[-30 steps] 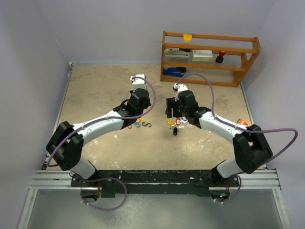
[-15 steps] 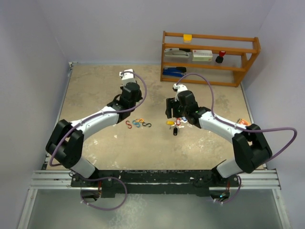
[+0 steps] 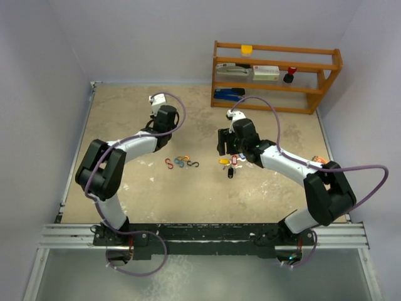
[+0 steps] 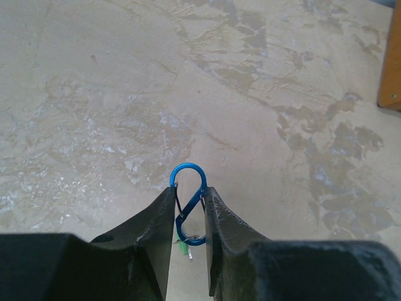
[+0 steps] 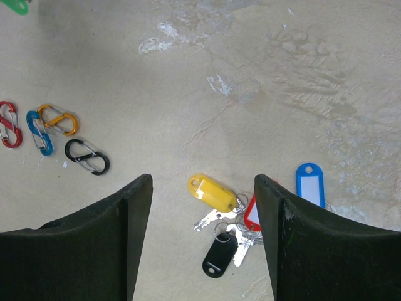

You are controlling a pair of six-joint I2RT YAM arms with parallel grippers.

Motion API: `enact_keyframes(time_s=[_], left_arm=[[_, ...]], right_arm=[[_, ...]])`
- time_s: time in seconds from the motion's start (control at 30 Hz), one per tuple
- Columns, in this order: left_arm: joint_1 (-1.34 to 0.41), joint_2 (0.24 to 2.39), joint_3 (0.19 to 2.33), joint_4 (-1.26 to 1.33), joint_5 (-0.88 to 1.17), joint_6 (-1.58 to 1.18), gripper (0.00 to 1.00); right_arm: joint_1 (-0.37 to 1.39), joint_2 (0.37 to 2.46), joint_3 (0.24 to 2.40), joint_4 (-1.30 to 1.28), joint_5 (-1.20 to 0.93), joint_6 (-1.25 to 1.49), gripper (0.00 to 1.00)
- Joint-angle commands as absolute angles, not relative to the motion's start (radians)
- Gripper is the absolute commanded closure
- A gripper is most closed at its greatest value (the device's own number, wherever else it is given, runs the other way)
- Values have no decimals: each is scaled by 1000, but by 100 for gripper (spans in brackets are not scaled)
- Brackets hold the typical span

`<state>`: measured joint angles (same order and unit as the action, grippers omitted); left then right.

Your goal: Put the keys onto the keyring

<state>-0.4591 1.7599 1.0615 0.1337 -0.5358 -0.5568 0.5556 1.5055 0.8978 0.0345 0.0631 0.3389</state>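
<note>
Left gripper (image 4: 190, 190) is clamped on a blue S-shaped metal clip (image 4: 188, 166). One black finger presses each side of it, and the clip's upper loop pokes out past the fingertips, held clear above the worn beige table (image 4: 94, 94). A small green piece (image 4: 183, 251) shows at the clip's lower end, deep between the fingers; what it is cannot be told.

Right gripper (image 5: 203, 182) hangs over the table with its two black fingers wide apart and nothing between them. Directly under that gap lies the bunch of small silver keys (image 5: 216, 219). Its yellow plastic tag (image 5: 213, 192) is in the middle of the gap, its red tag (image 5: 252, 214) is just beside one finger, and its black fob (image 5: 219, 257) is nearest the wrist. The blue tag (image 5: 310, 185) lies out past that same finger.

Beyond the other finger, well apart from the keys, four loose S-shaped clips lie close together: a red clip (image 5: 7, 123), a second blue clip (image 5: 39, 132), an orange clip (image 5: 57, 119) and a black clip (image 5: 88, 157).

An orange-brown wooden shelf (image 3: 276, 69) stands against the wall beyond the right gripper.
</note>
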Motion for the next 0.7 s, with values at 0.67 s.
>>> enact_keyframes(time_s=[0.67], left_arm=[[-460, 1596, 996, 129, -434, -635, 39]], right_arm=[[557, 1608, 1034, -131, 159, 338, 31]])
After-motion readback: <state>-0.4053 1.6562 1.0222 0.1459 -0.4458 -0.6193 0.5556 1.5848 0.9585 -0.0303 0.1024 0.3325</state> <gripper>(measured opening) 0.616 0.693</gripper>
